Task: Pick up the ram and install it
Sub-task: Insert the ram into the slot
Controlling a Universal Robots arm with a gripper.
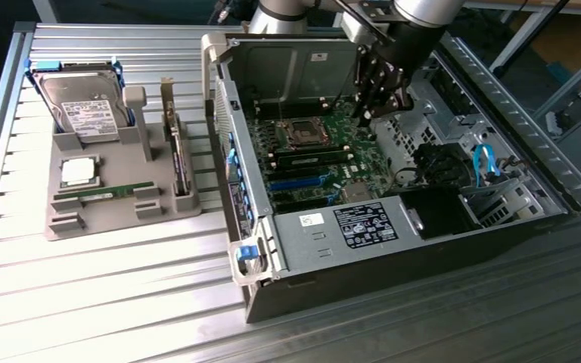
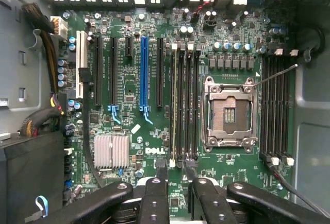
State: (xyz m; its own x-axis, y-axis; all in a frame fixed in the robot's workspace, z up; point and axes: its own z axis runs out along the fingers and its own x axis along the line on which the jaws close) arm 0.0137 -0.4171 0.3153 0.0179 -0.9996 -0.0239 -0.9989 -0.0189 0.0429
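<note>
A ram (image 1: 104, 194), a thin green stick, lies flat in the grey tray (image 1: 119, 221) at the exterior view's left. My gripper (image 1: 371, 112) hangs inside the open computer case (image 1: 392, 231), far from that stick and well above the motherboard near the ends of the memory slots. In the wrist view the gripper (image 2: 175, 176) is open, its black fingers (image 2: 154, 193) apart with bare board showing between them. It points at the end of the memory slots (image 2: 185, 105). The slot farthest from the socket looks lighter, perhaps a ram seated edge-on; I cannot tell.
The tray also carries a hard drive (image 1: 84, 106), a square processor (image 1: 79, 171) and an upright narrow board (image 1: 176, 151). Case walls, a drive cage (image 1: 472, 162) and cable bundles (image 2: 44, 116) surround the motherboard. A slatted metal table (image 1: 119, 302) lies around the tray and case.
</note>
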